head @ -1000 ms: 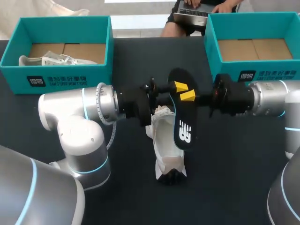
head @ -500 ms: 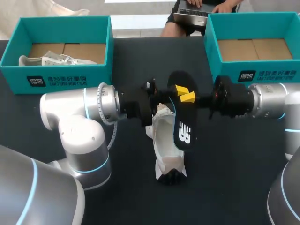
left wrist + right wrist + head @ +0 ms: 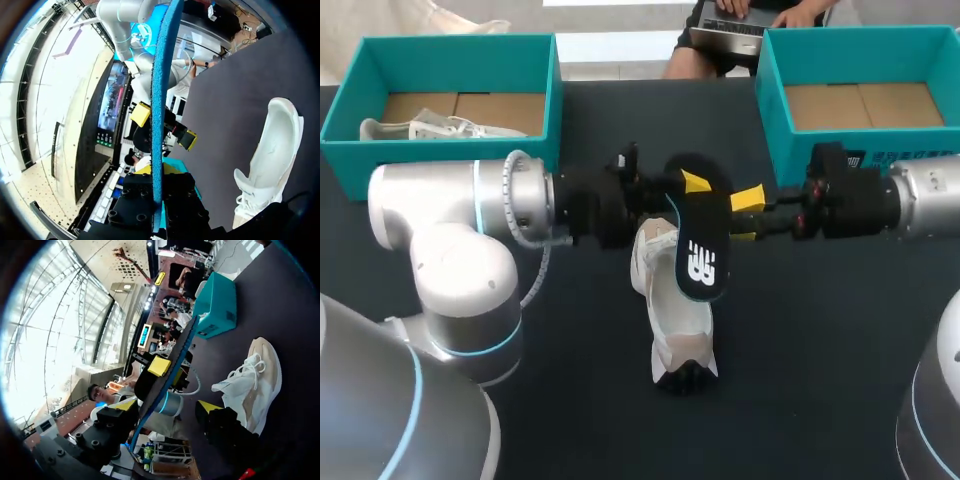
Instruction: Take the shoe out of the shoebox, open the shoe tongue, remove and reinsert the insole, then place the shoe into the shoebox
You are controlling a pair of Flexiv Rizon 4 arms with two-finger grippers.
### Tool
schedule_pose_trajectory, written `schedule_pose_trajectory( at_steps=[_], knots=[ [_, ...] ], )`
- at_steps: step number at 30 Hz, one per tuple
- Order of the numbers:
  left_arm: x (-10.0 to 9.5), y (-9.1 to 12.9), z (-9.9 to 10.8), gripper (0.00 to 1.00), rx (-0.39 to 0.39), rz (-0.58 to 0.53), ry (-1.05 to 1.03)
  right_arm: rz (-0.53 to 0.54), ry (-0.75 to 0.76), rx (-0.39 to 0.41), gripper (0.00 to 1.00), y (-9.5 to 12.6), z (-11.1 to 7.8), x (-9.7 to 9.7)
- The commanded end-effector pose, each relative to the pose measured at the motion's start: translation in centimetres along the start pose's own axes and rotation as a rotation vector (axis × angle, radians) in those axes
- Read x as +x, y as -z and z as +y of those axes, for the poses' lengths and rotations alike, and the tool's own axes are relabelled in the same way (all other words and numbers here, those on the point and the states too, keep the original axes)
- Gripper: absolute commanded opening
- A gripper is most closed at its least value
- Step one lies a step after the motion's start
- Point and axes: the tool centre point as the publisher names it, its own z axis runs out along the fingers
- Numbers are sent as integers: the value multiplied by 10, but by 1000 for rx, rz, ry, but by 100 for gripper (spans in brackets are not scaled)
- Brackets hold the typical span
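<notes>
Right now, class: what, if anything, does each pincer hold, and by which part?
The left pincer holds the insole, pinched across its faces near the end away from the logo. The right pincer is open and holds nothing.

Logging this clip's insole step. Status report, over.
Left gripper shut on insole, held over shoe. Right gripper open, at insole's edge. Shoe lies on table below.

The insole (image 3: 698, 250) had a matt black face and a blue foam edge. The shoe (image 3: 675, 322) was off-white woven cloth. The table (image 3: 820, 350) was dark and matt. The left-hand shoebox (image 3: 470, 165) was smooth teal card, floored in brown cardboard. My left arm (image 3: 430, 200) shone glossy silver.
</notes>
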Motion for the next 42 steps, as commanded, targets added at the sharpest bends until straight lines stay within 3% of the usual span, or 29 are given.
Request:
schedule_pose_trajectory(
  at_steps=[1,6,10,22,23,26,29,31,32,42],
  knots=[
    [-10,32,-7,0,35,157,72,-143,130,12,100,17,-9,29],
    [-17,42,-13,0,83,185,216,-179,419,139,100,14,-9,36],
    [-22,46,-18,0,101,190,309,-177,427,144,100,14,-9,36],
    [-22,46,-18,0,101,190,309,-177,427,144,100,14,-9,36],
    [-22,46,-18,0,101,190,309,-204,494,135,100,13,-7,28],
    [-22,46,-18,0,101,190,309,-349,722,221,100,13,1,11],
    [-22,46,-18,0,101,190,309,-544,931,400,100,11,7,4],
    [-22,46,-18,0,101,190,309,-663,977,494,100,13,7,-6],
    [-22,46,-18,0,101,190,309,-790,939,586,100,16,5,-13],
    [-22,46,-18,0,101,190,309,-790,939,586,100,16,5,-13]
  ],
)
